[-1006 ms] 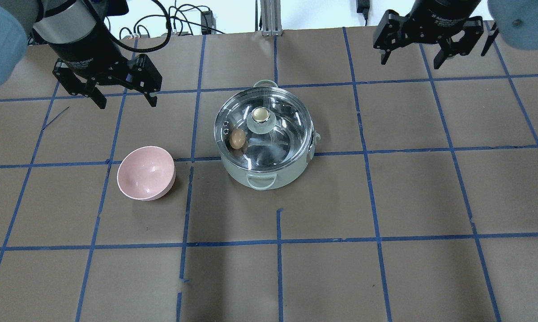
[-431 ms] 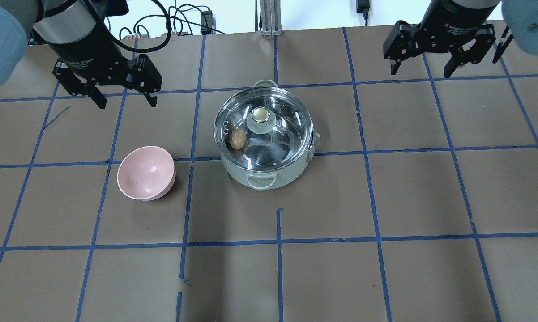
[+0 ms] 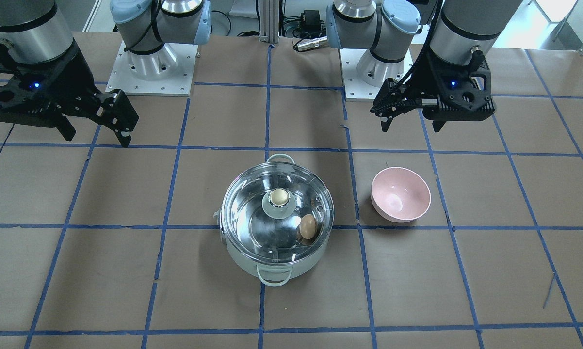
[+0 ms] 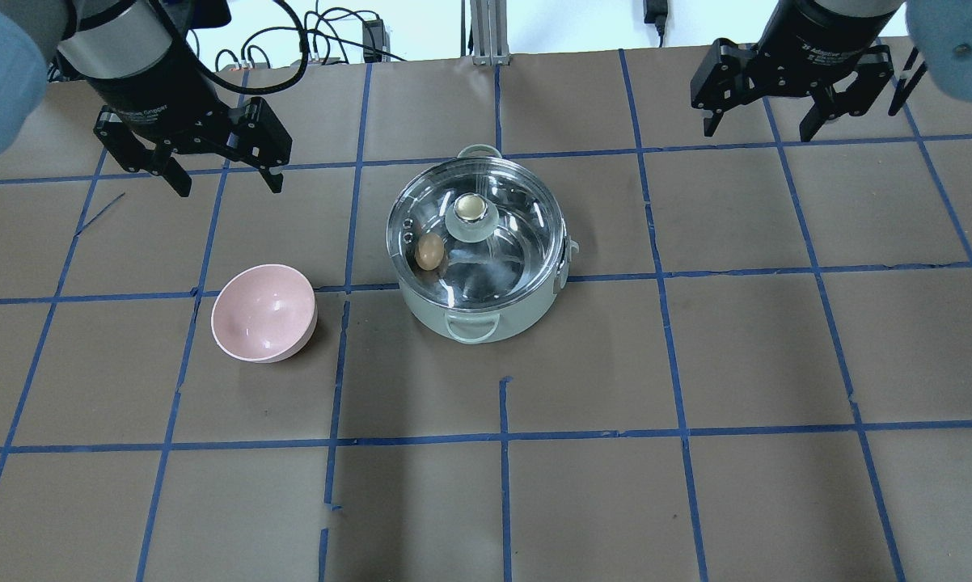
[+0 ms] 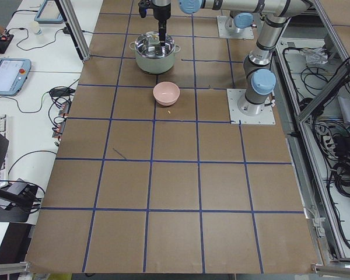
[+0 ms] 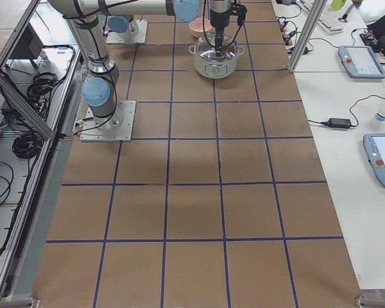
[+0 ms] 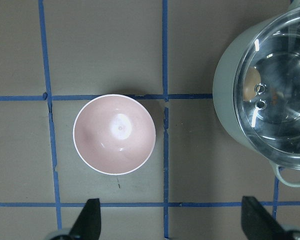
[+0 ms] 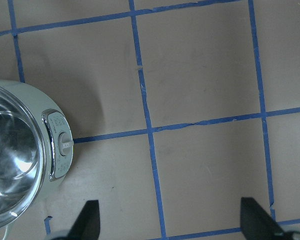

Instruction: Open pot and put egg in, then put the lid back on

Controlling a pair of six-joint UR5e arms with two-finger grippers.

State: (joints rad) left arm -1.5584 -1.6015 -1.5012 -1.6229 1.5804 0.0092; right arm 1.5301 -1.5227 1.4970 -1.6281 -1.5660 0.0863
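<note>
Jaws stand wide apart and empty on both arms: the left gripper (image 4: pixel 227 184) hangs above the table (image 4: pixel 696 364), back from the pink bowl (image 4: pixel 264 311) toward the robot's base, while the right gripper (image 4: pixel 757 129) hovers on the opposite side, well apart from the pot (image 4: pixel 486 319). At centre, the pale mint pot sits on the brown, blue-taped surface with the glass lid (image 4: pixel 522 222) seated on its rim, its cream-gold knob (image 4: pixel 471 208) in the middle. Through the glass, the brown egg (image 4: pixel 429 250) shows inside the pot, just beside the knob on the bowl's side and near two small vent rings (image 4: pixel 407 230). The bowl stands upright, near the pot but not touching it. The right wrist view catches the pot's wall and its control dial (image 8: pixel 64 144).
</note>
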